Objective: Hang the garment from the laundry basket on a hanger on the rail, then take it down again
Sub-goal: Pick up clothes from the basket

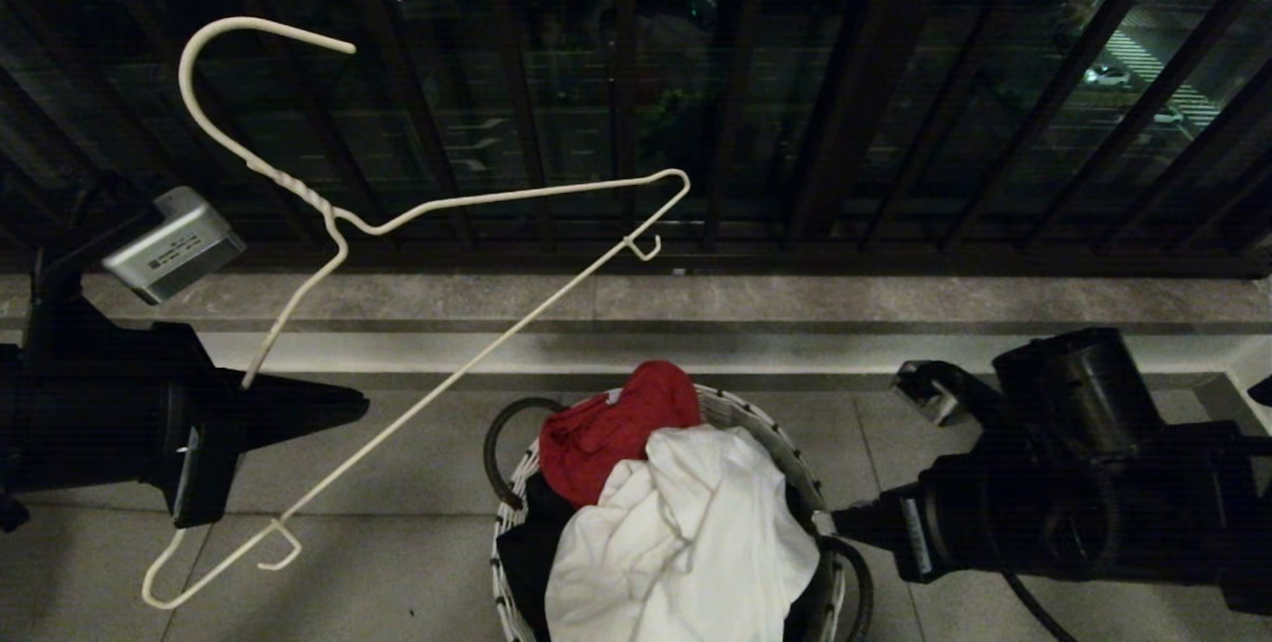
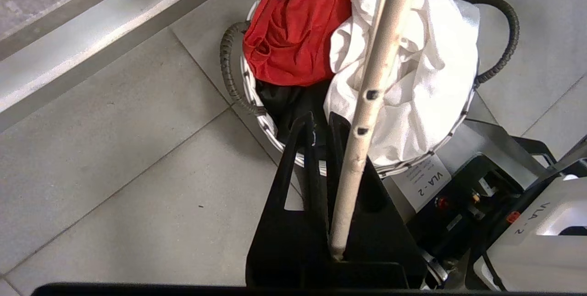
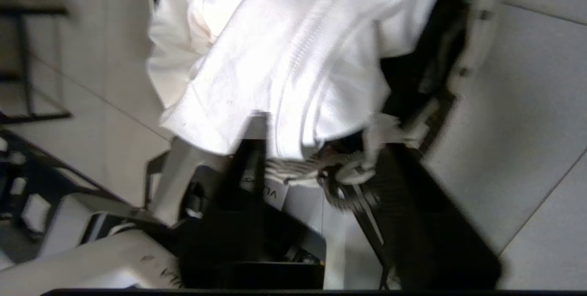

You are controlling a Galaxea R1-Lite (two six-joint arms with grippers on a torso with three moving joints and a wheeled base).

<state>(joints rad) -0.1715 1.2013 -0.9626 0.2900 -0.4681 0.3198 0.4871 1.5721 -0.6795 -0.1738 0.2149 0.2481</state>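
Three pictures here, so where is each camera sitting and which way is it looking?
Head view: from the robot's head, down at the laundry basket, both arms at the sides.
Left wrist view: behind the left gripper, shut on the hanger.
Right wrist view: behind the right gripper, near the garment.
All share the basket.

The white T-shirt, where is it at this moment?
In the head view the white T-shirt lies crumpled on top of the laundry basket at bottom centre, beside the red cloth and just left of the right gripper.

Matte black arms, wedge-shaped black left tool (image 1: 328, 408), silver "VLA-2" labelled housing (image 2: 541, 227).
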